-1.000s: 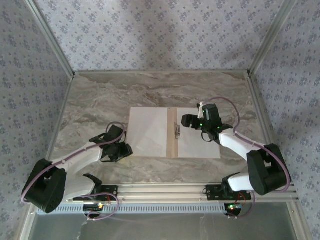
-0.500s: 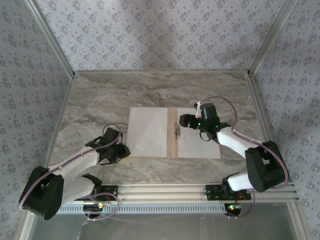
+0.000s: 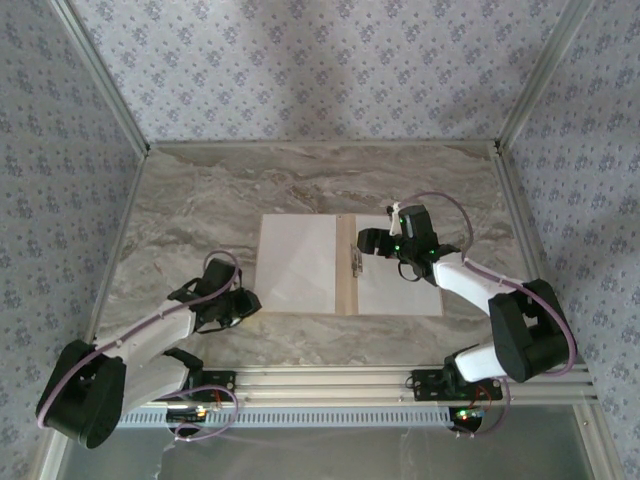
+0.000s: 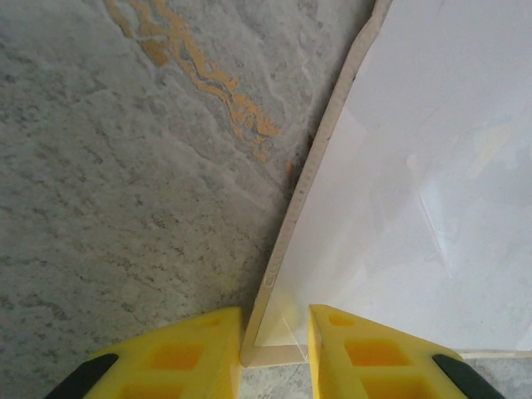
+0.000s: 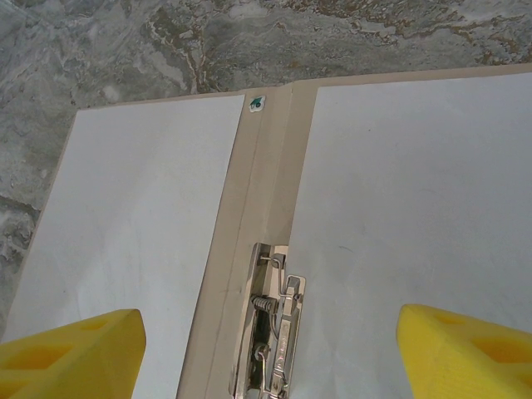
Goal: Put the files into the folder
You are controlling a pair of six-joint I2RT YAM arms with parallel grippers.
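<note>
"Folder (image 3: 345,295) first. Where is it?"

"Lying open and flat on the counter (image 3: 250,185), between the two arms. The left sheet (image 3: 295,265) covers one half and the right sheet (image 3: 400,290) the other (both white, both square to the edges). The clip (image 5: 274,307) sits on the spine between them."

"Left jaws?"

"Low at the folder's near left corner and parted a little. The corner sits in the gap. One yellow finger (image 4: 183,357) is over bare counter, the other over the sheet. Nothing is pinched."

"Right jaws?"

"Spread wide above the clip, over the spine, and empty."
</note>
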